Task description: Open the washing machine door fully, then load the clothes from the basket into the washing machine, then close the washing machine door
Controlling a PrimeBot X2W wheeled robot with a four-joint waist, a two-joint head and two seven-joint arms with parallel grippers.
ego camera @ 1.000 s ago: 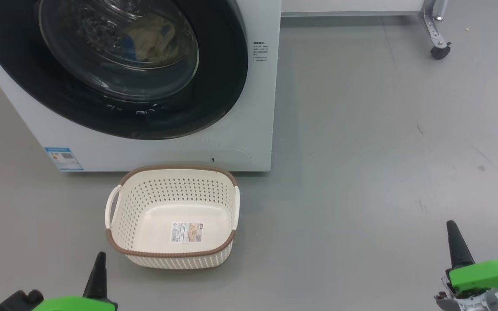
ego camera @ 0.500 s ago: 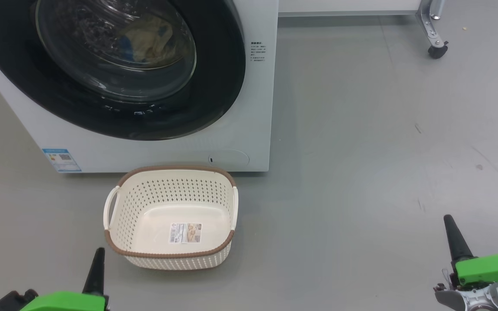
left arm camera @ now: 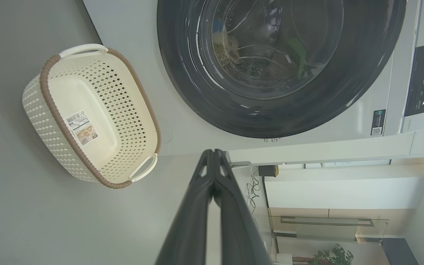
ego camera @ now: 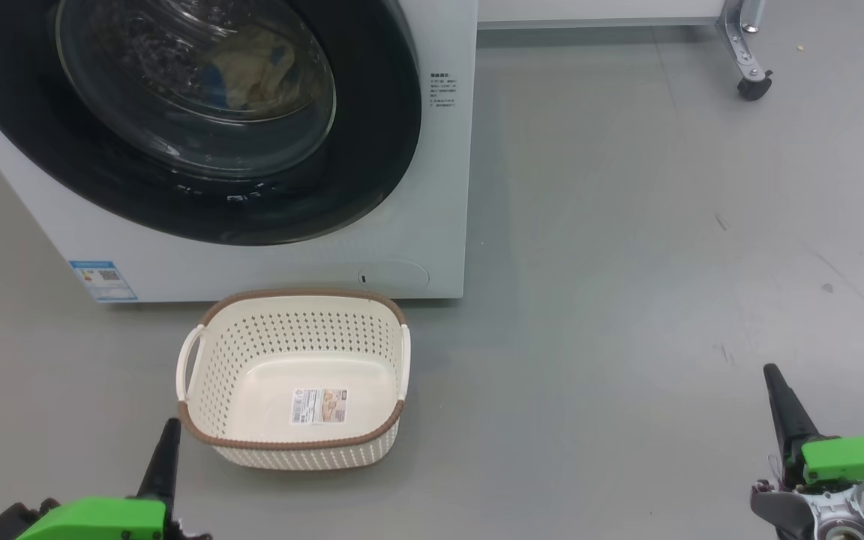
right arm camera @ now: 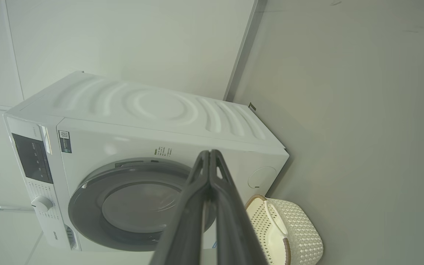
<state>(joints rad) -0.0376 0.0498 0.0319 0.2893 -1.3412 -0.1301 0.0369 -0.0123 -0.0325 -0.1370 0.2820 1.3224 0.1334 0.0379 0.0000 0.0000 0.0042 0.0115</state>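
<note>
Though the sticker in the basket is illegible, the left gripper and right gripper point toward the far side, jaws closed and empty.

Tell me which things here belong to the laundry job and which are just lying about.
Job: washing machine; its closed door; clothes behind the glass; empty basket.
Lying about: caster wheel on a metal leg; potted plant in the background.

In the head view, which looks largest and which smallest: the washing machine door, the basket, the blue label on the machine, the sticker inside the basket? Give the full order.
1. the washing machine door, largest though cut off by the frame.
2. the basket.
3. the blue label and the sticker: about alike, not ranked.
</note>
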